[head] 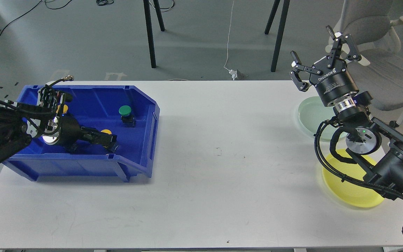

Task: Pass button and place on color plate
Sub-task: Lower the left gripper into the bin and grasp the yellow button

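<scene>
A blue bin (142, 154) stands at the table's left. In it are a green button (125, 111) on a black base, a yellow button (106, 132) near the front wall and another yellow button (62, 108) at the back left, partly hidden by my left arm. My left gripper (111, 141) reaches low into the bin, its dark fingers right at the front yellow button; I cannot tell whether they grip it. My right gripper (322, 52) is open and empty, held high above the pale green plate (310, 113). A yellow plate (348, 190) lies in front of that plate.
The blue bin's walls enclose my left gripper. My right arm crosses over both plates at the table's right edge. A grey office chair (380, 52) stands behind the right side. Black stand legs (149, 35) are on the floor beyond the table.
</scene>
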Robot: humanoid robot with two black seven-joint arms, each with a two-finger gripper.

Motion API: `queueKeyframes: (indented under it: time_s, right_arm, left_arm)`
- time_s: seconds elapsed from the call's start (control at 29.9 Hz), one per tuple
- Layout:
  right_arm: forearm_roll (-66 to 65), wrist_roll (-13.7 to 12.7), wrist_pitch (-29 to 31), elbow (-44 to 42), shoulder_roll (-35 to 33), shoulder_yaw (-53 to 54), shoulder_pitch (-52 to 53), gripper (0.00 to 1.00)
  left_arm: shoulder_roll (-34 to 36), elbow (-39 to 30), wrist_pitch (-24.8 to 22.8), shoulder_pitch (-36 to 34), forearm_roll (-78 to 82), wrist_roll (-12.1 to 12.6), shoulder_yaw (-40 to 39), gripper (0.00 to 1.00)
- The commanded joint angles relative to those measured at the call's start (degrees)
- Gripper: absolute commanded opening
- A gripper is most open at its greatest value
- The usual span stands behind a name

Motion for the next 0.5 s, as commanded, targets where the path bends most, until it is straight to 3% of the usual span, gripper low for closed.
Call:
queueKeyframes:
  time_s: [0.0, 0.1, 0.33, 0.47]
  right_arm:
    - [0.00, 0.00, 0.00, 0.03, 0.01, 0.30, -0.12, 0.99]
    - [0.00, 0.00, 0.00, 0.03, 0.01, 0.30, -0.29, 0.99]
    - [0.00, 0.00, 0.00, 0.03, 0.01, 0.39, -0.47, 0.99]
    - [0.00, 0.00, 0.00, 0.03, 0.01, 0.39, -0.56, 0.99]
  left_arm:
    - [-0.07, 0.00, 0.09, 0.16, 0.08, -0.01, 0.00, 0.71]
    - [0.02, 0.00, 0.18, 0.25, 0.69, -0.01, 0.00, 0.62]
    - [0.02, 0.00, 0.09, 0.33, 1.39, -0.01, 0.00, 0.54]
    - [0.02, 0.00, 0.18, 0.33, 1.48, -0.01, 0.00, 0.28]
